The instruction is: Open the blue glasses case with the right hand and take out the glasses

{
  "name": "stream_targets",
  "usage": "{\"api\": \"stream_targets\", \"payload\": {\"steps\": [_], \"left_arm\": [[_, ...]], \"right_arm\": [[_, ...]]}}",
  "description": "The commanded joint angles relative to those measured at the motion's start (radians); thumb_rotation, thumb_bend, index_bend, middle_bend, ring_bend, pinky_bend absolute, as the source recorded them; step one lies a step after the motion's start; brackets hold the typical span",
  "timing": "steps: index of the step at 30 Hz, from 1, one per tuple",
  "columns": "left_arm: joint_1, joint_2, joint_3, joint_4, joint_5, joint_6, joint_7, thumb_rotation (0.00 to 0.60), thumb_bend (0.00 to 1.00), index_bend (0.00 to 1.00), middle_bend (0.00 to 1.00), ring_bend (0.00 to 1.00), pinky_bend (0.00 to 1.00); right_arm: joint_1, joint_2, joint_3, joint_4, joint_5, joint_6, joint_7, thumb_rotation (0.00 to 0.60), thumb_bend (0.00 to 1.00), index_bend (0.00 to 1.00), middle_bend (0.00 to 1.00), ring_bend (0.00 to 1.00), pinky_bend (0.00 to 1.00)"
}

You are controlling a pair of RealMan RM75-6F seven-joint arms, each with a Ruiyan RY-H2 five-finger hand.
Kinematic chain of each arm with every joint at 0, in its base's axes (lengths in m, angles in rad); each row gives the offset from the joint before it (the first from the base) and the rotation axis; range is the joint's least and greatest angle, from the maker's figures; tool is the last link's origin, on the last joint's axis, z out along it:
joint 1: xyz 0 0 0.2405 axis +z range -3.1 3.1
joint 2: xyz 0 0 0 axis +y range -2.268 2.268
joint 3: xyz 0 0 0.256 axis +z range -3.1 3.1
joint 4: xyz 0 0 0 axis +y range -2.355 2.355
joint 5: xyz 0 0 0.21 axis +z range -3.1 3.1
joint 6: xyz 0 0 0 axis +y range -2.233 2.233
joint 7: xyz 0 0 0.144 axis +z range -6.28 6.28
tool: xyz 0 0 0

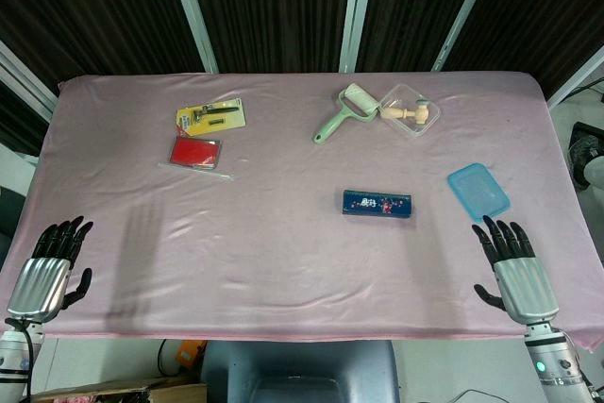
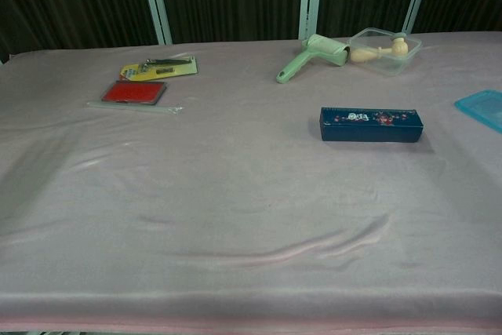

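The blue glasses case (image 1: 377, 204) (image 2: 370, 125) lies closed on the pink cloth, right of centre; it is a long dark blue box with a small printed pattern on its lid. My right hand (image 1: 511, 266) hovers at the table's front right corner, fingers spread and empty, well to the right of the case and nearer the front edge. At the front left corner my left hand (image 1: 49, 266) is likewise open with nothing in it. Neither hand shows in the chest view. No glasses are visible.
A light blue lid (image 1: 478, 190) lies just beyond my right hand. At the back sit a green lint roller (image 1: 342, 112), a clear container (image 1: 409, 109) with a wooden piece, a yellow tool card (image 1: 209, 116) and a red pad (image 1: 194, 152).
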Motion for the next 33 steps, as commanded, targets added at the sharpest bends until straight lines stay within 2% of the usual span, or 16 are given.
{"api": "stream_targets", "payload": {"steps": [1,7,10,14,18,25,33], "left_arm": [[-0.001,0.0,-0.001,0.002,-0.001,-0.001,-0.002,0.6,0.47,0.0,0.0,0.0,0.06],[-0.002,0.003,-0.001,0.001,0.0,-0.003,-0.009,0.6,0.47,0.0,0.0,0.0,0.06],[-0.002,0.004,0.001,0.001,0.004,-0.003,-0.013,0.6,0.47,0.0,0.0,0.0,0.06],[-0.005,0.004,0.0,0.005,0.004,-0.007,-0.019,0.6,0.47,0.0,0.0,0.0,0.06],[-0.005,0.005,0.001,0.006,0.005,-0.008,-0.021,0.6,0.47,0.0,0.0,0.0,0.06],[-0.008,0.005,-0.001,0.009,0.001,-0.015,-0.023,0.6,0.47,0.0,0.0,0.0,0.06],[-0.009,0.004,-0.001,0.009,-0.002,-0.018,-0.02,0.6,0.47,0.0,0.0,0.0,0.06]], "right_arm": [[0.003,0.003,-0.003,-0.002,0.0,-0.009,0.003,0.6,0.3,0.0,0.0,0.0,0.0],[0.036,-0.032,0.032,0.03,0.029,-0.041,0.008,0.6,0.3,0.01,0.0,0.0,0.0],[0.103,-0.057,0.075,0.052,0.073,-0.132,0.014,0.6,0.3,0.05,0.0,0.0,0.0],[0.238,-0.107,0.154,0.106,0.176,-0.317,0.012,0.6,0.3,0.12,0.0,0.0,0.0],[0.329,-0.182,0.203,0.195,0.25,-0.408,-0.03,0.6,0.3,0.19,0.0,0.0,0.0],[0.429,-0.302,0.22,0.36,0.327,-0.492,-0.087,0.6,0.31,0.3,0.03,0.0,0.0],[0.473,-0.367,0.214,0.472,0.353,-0.538,-0.037,0.6,0.32,0.38,0.09,0.0,0.0]]}}
